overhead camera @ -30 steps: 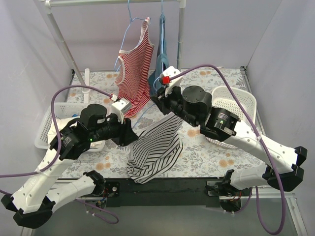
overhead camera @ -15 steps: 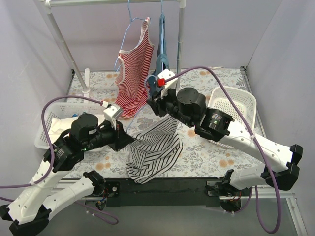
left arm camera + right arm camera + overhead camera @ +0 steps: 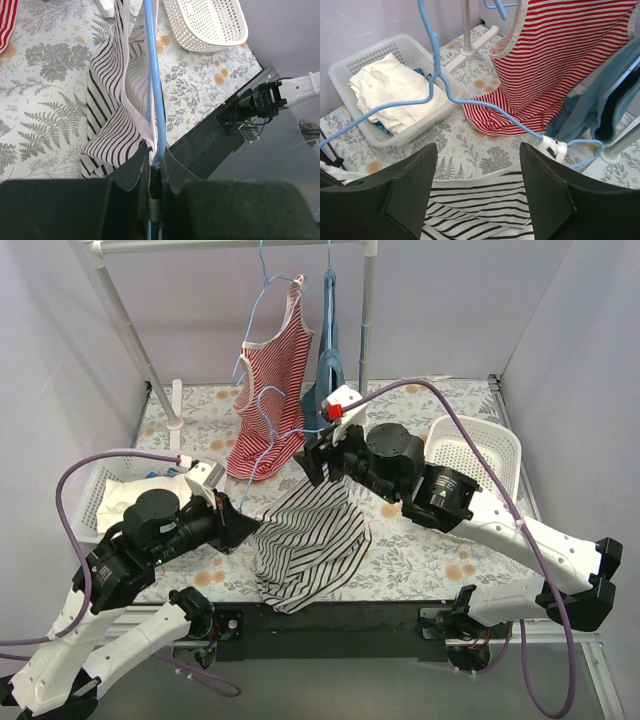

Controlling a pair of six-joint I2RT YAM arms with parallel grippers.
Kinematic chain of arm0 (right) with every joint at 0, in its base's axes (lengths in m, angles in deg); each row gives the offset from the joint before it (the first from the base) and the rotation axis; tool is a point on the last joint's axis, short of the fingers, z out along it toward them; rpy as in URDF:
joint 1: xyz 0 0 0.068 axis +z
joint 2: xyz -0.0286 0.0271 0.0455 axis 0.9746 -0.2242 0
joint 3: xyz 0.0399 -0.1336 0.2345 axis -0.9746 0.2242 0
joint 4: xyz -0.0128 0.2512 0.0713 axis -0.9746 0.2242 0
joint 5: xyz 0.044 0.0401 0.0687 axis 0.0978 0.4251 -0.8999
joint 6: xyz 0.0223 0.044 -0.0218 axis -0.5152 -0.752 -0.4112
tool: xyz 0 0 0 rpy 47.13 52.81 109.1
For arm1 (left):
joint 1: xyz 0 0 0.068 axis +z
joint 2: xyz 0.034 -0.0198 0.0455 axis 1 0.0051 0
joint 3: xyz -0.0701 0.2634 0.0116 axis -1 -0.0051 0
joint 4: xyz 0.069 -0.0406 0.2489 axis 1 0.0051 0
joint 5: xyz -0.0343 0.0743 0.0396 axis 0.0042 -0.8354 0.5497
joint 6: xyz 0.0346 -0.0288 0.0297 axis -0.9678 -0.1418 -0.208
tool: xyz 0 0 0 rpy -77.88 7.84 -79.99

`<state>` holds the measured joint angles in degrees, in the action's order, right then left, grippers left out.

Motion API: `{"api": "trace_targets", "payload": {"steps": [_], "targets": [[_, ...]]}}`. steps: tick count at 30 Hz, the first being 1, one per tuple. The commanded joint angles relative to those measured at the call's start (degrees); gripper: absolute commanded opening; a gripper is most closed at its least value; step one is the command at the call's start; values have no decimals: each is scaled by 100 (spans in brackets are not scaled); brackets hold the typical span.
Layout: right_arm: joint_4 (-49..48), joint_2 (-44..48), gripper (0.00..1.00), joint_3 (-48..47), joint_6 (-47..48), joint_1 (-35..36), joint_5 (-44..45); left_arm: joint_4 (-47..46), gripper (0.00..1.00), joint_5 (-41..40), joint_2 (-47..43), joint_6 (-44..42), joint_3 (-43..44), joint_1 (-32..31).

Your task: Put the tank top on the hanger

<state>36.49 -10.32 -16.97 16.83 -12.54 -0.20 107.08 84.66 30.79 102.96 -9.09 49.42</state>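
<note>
since half a second back the left arm has drawn away toward the near-left corner, taking its end of the hanger (image 3: pixel 439 75) with it. the wire now spans the air between the two arms, hook up, in front of the red-striped top (image 3: pixel 272 360). right arm barely shifted.

left pincer (image 3: pixel 156 167): clenched on the blue wire at one shoulder end, with a fold of the tank top (image 3: pixel 312 540) pinched or only pressed alongside; cannot tell which. right pincer (image 3: pixel 477 155): fingers spread wide, gripping nothing, hovering over the striped cloth.

tank top: upper part lifted toward the hanger, body and hem heaped on the tabletop (image 3: pixel 430 565) between the arms.

progress, my reading: partway. from the right wrist a white-trimmed strap sits looped over the far end of the wire, so one shoulder looks on. at the left end the wire runs along inside the cloth, but whether that strap is seated is unclear. left to do: settle the second shoulder and lift the garment off the tabletop.

room: hem lies close to the near edge. left basket (image 3: pixel 95 510) and right basket (image 3: pixel 500 455) close in the sides. the hook is just in front of the red-striped top and blue garment (image 3: pixel 328 375), with the rack pole (image 3: pixel 367 320) beyond. clearest space looks straight up over the middle.
</note>
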Motion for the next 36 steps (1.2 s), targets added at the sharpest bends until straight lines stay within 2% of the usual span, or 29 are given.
{"api": "trace_targets", "payload": {"steps": [1,5,10,16,23,29,36], "targets": [[-328,443,76,231,-150,9,591,271,0,-415,-411,428,77,22],[-512,681,80,645,-229,9,1094,684,0,-837,-807,736,191,22],[-627,751,82,979,-273,9,1314,1291,0,-1794,-948,1122,498,22],[-627,734,82,1128,-378,0,1253,1932,0,-2805,-755,1369,999,22],[-627,593,82,1383,-633,-9,823,2512,0,-4219,0,1510,1886,22],[-636,418,82,1498,-739,-9,146,2470,0,-4880,773,1098,2949,22],[-627,233,82,1559,-906,-9,-198,1829,0,-5390,2127,-106,4751,22]]}}
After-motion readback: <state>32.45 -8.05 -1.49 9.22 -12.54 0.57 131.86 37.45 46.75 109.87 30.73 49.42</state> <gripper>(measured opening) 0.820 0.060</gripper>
